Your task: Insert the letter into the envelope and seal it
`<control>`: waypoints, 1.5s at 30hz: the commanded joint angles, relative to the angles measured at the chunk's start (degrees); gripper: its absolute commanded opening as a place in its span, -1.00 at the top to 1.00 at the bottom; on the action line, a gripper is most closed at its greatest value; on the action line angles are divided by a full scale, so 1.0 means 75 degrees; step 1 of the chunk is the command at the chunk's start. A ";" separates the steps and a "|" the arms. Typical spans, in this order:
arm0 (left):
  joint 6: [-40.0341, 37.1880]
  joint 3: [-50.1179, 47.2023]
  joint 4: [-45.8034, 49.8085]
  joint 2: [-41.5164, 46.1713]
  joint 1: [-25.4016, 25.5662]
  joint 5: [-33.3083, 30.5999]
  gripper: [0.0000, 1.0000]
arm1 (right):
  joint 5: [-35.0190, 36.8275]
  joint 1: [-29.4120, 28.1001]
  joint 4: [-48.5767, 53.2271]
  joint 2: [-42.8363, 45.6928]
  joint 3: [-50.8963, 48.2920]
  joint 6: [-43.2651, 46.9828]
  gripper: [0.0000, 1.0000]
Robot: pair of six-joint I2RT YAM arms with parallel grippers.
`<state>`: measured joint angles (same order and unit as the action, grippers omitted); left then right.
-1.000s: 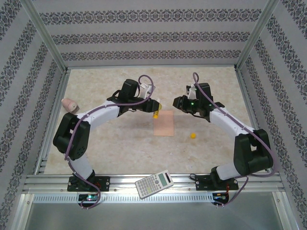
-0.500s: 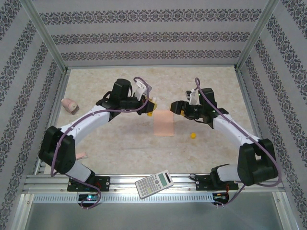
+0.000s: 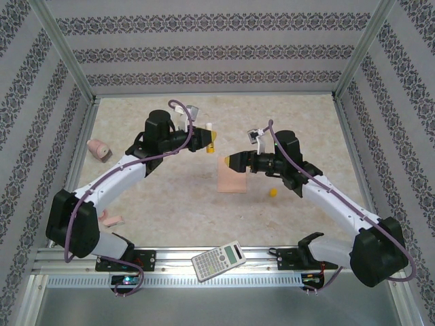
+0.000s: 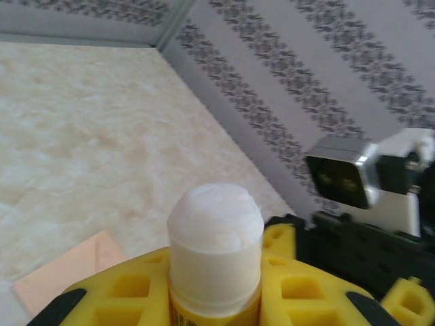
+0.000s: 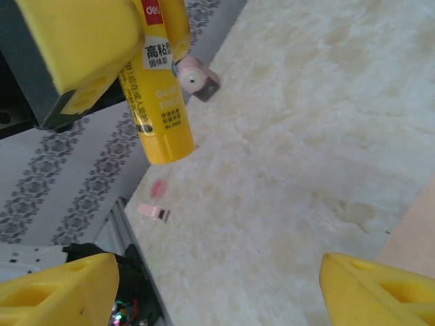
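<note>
The pale peach envelope (image 3: 231,176) lies flat mid-table; a corner of it is seen in the left wrist view (image 4: 71,272) and the right wrist view (image 5: 416,231). The letter is out of view. My left gripper (image 3: 202,140) hovers behind the envelope's far left corner, shut on a yellow glue stick (image 3: 211,136). The stick's uncapped white tip (image 4: 215,224) stands up between the yellow fingers (image 4: 122,292). My right gripper (image 3: 231,163) is open over the envelope's far edge, facing the stick's yellow body (image 5: 160,102). Nothing lies between its fingers (image 5: 58,292).
A small yellow cap (image 3: 273,192) lies right of the envelope. A calculator (image 3: 219,260) rests on the front rail. A pink holder (image 3: 98,149) sits by the left wall and a pink eraser (image 3: 112,219) near the left arm's base. Patterned walls enclose the table.
The right gripper has opened and swung left over the envelope's far edge. The left arm has drawn back and left, carrying the glue stick.
</note>
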<state>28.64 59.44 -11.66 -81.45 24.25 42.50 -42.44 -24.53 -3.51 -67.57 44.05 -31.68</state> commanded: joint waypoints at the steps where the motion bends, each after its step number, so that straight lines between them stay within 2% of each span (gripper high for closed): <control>1: 0.0382 0.0090 -0.0909 0.0321 -0.0025 0.1236 1.00 | -0.1044 -0.0045 -0.1342 -0.0133 -0.0073 -0.0429 -0.54; 4: 0.0817 0.0123 -0.1642 0.0219 -0.0041 0.2104 1.00 | -0.1849 -0.0063 -0.2337 -0.0412 0.0071 -0.1127 -0.50; 6: 0.1481 0.0134 -0.2562 0.0023 -0.0049 0.2653 1.00 | -0.2286 -0.0124 -0.2966 -0.0580 0.0234 -0.1588 -0.49; 9: 0.2395 0.0173 -0.3821 -0.0189 -0.0092 0.3086 1.00 | -0.2547 -0.0249 -0.2762 -0.0600 0.0615 -0.1457 -0.48; 11: 0.2696 0.0229 -0.4190 -0.0262 -0.0116 0.3220 1.00 | -0.2646 -0.0274 -0.2827 -0.0580 0.0729 -0.1479 -0.47; 16: 0.2884 0.0243 -0.4363 -0.0312 -0.0139 0.3402 1.00 | -0.2791 -0.0335 -0.2990 -0.0484 0.1034 -0.1524 -0.43; 26: 0.3184 -0.0019 -0.4846 -0.0192 -0.0297 0.3244 1.00 | -0.2926 -0.0523 -0.2976 -0.0808 0.1213 -0.1623 -0.17; 32: 0.3801 -0.0174 -0.5647 -0.0307 -0.0347 0.3187 1.00 | -0.2864 -0.0655 -0.3100 -0.0982 0.1295 -0.1647 -0.13; 35: 0.4023 -0.0249 -0.5983 -0.0350 -0.0351 0.3157 1.00 | -0.2835 -0.0678 -0.3199 -0.1044 0.1343 -0.1716 -0.01; 45: 0.4114 -0.0379 -0.6080 -0.0367 -0.0350 0.3146 1.00 | -0.2726 -0.0697 -0.3389 -0.1139 0.1401 -0.1784 0.14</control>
<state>58.59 57.04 -52.64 -83.96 22.33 65.80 -62.46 -29.06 -26.04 -75.61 52.71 -44.91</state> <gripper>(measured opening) 0.259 0.431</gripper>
